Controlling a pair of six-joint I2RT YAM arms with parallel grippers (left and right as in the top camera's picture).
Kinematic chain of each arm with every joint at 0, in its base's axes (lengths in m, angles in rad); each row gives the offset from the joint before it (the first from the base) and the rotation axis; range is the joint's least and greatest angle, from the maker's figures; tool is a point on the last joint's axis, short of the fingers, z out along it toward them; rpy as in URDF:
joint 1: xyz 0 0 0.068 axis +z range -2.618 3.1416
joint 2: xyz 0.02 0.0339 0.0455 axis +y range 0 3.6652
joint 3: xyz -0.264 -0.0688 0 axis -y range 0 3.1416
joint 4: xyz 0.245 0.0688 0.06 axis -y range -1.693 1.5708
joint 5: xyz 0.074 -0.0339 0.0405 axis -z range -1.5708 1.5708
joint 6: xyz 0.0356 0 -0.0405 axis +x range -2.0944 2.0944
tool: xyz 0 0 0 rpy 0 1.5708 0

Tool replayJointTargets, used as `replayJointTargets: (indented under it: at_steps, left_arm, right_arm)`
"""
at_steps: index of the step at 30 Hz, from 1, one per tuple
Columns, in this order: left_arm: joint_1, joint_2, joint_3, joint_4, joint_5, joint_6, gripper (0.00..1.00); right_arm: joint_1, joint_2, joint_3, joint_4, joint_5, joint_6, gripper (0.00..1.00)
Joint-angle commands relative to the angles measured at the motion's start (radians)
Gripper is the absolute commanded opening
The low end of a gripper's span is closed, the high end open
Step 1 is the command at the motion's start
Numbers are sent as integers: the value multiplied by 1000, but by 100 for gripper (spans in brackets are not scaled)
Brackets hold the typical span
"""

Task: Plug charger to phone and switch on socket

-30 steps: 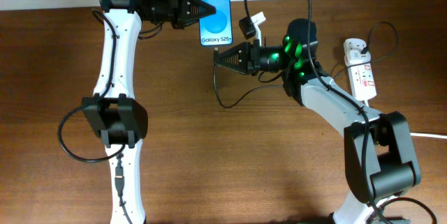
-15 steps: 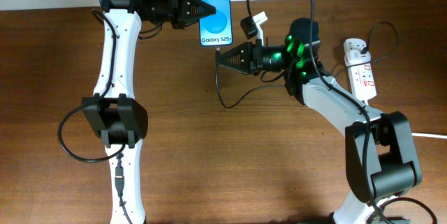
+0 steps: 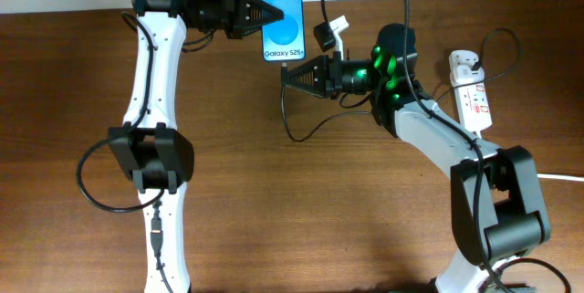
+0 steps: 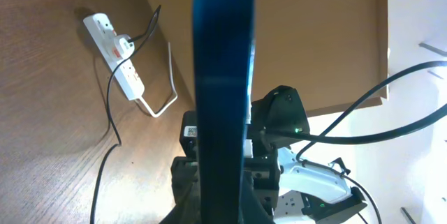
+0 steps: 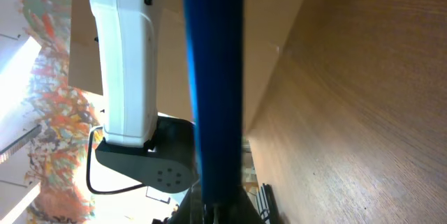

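Note:
The phone (image 3: 281,15), blue screen up, is held above the table's far edge by my left gripper (image 3: 267,12), which is shut on its left side. In the left wrist view the phone (image 4: 223,77) shows edge-on as a dark blue strip. My right gripper (image 3: 284,73) sits just below the phone's bottom edge, shut on the charger plug; the thin black cable (image 3: 285,120) loops down from it. In the right wrist view the phone's edge (image 5: 213,77) stands right above my fingers; the plug itself is barely visible. The white socket (image 3: 472,92) lies at the right.
A white adapter (image 3: 465,60) with a black lead is plugged into the socket's far end. The socket (image 4: 119,63) and thin cable (image 4: 110,105) also show in the left wrist view. A thick white cord (image 3: 557,177) leaves to the right. The left arm (image 5: 126,63) shows at the left of the right wrist view.
My right gripper has stayed under the phone's bottom edge. The phone has stayed in place in my left gripper.

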Motion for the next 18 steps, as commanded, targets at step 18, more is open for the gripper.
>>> replayJointTargets:
  at_steps: [18]
  left_arm:
    - [-1,-37,20,-19,53,53,0]
  right_arm:
    - [0,-12,38,-68,-16,-34,4]
